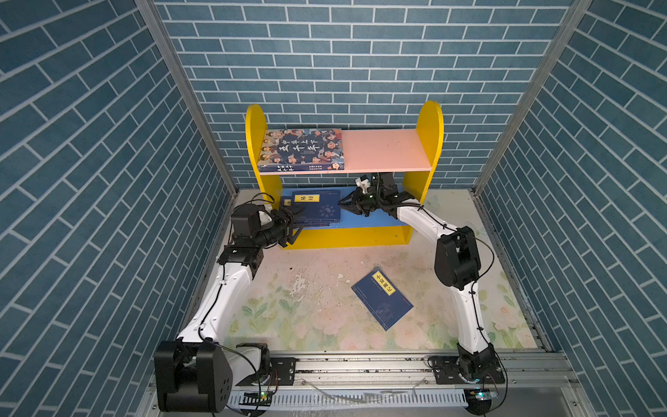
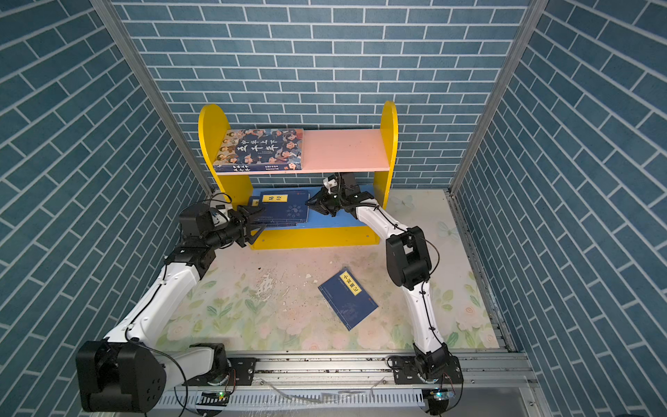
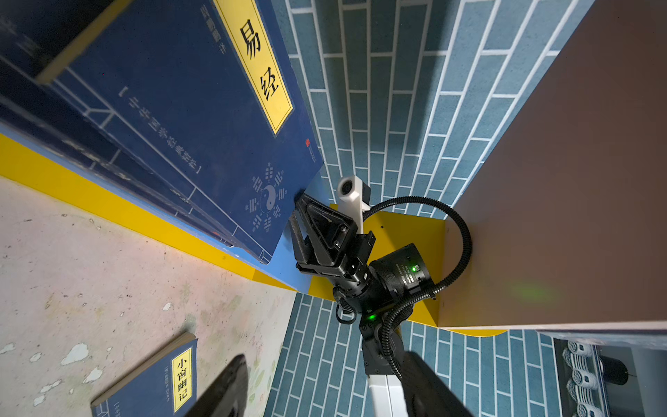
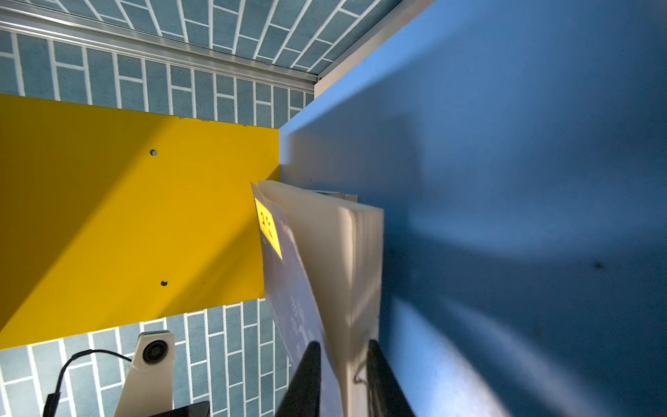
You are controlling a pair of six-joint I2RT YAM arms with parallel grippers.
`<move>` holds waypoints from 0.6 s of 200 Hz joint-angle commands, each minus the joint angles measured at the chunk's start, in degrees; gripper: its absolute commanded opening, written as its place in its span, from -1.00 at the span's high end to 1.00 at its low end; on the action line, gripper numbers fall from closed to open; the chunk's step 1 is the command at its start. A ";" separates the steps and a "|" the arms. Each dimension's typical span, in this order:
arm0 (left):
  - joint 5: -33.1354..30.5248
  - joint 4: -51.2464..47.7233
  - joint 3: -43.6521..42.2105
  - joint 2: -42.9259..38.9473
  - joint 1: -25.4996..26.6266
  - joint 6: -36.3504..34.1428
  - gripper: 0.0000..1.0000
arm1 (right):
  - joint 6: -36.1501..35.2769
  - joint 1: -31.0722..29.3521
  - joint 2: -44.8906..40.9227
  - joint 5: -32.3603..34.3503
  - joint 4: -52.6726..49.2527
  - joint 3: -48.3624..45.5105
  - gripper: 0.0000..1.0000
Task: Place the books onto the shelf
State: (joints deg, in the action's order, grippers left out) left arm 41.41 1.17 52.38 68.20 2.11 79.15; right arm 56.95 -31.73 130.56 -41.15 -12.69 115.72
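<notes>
Two arms, same build. The left arm (image 1: 223,292) has white moulded link shells and black joint housings. The right arm (image 1: 469,307) has the same white shells plus a boxy black elbow housing (image 1: 456,258). A thin black cable runs along each white link, held by black ties. Shoulder housing (image 1: 195,375) is black and rounded, with a cluster of small holes on its face. Base bracket (image 1: 469,370) is black with visible screws. The left gripper (image 1: 297,231) is black and angular. The right gripper (image 3: 296,207) is black with triangular fingers. White camera mount (image 3: 352,191) carries a round lens. Ribbed black conduit (image 3: 462,234) loops off the wrist. Black cylindrical wrist motor (image 3: 400,270) has white print and green LEDs.
</notes>
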 commanded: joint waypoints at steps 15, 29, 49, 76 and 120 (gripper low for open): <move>-0.02 0.69 1.14 -0.35 -0.49 -0.02 -0.38 | -1.93 -0.86 1.08 -0.03 -1.27 2.40 0.60; -0.01 0.76 1.06 -0.37 -0.47 0.12 -0.38 | -1.91 -1.10 0.95 -0.02 -1.11 2.57 0.64; -0.02 0.85 0.97 -0.35 -0.52 0.24 -0.38 | -1.84 -1.34 0.88 -0.28 -1.18 2.79 0.63; -0.01 0.94 0.97 -0.39 -0.53 0.30 -0.38 | -1.67 -1.66 0.93 -0.34 -1.28 3.19 0.63; -0.18 0.94 1.19 -0.62 -0.53 0.29 -0.39 | -1.58 -1.89 2.40 -0.51 -2.29 5.65 0.63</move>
State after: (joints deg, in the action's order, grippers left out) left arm 41.39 1.17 52.38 68.20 2.02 79.35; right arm 56.66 -33.12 131.50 -41.19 -14.44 118.24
